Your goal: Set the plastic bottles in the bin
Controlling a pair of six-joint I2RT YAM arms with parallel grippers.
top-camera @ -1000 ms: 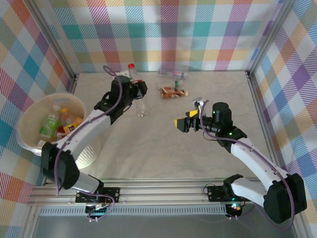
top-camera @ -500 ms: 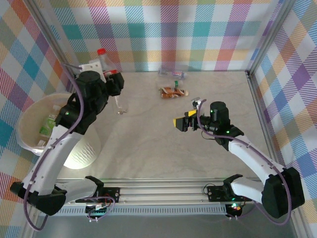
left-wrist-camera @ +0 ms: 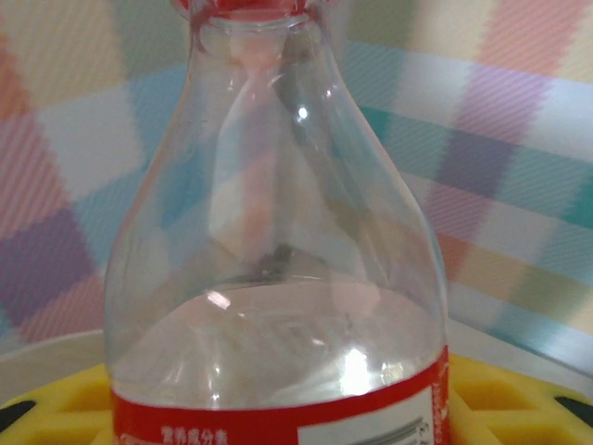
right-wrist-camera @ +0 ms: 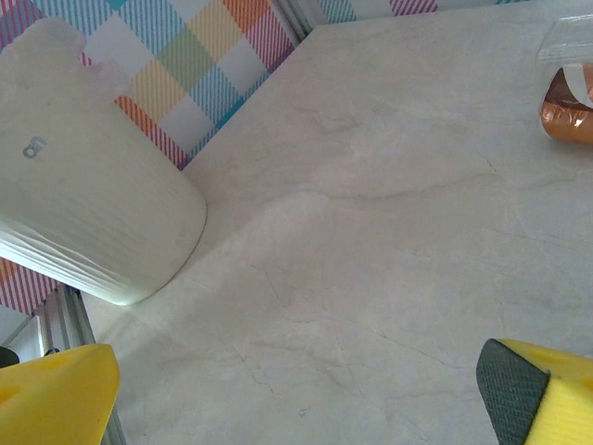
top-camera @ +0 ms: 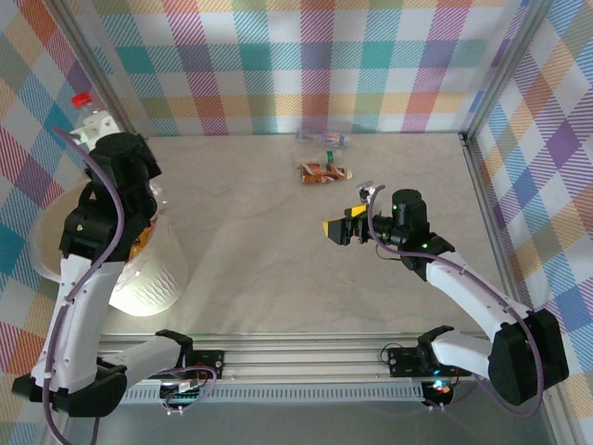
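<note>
Bottle held over the bin

The left gripper (left-wrist-camera: 278, 413) is clamped on a clear, red-labelled bottle (left-wrist-camera: 278, 278), cap uppermost, above the bin (top-camera: 157, 278). The right gripper (top-camera: 343, 225) hangs spread and empty, well right of the bin. A brown-labelled bottle (top-camera: 324, 172) lies farther off.

pale marbled table (top-camera: 278, 241) in front of me. white ribbed bin (top-camera: 153, 278) sits on it at the left edge. brown-labelled bottle (top-camera: 324, 172) lies on its side toward the back, about centre. just behind it, near the back wall, a clear bottle (top-camera: 321, 138) also lies flat.
</note>
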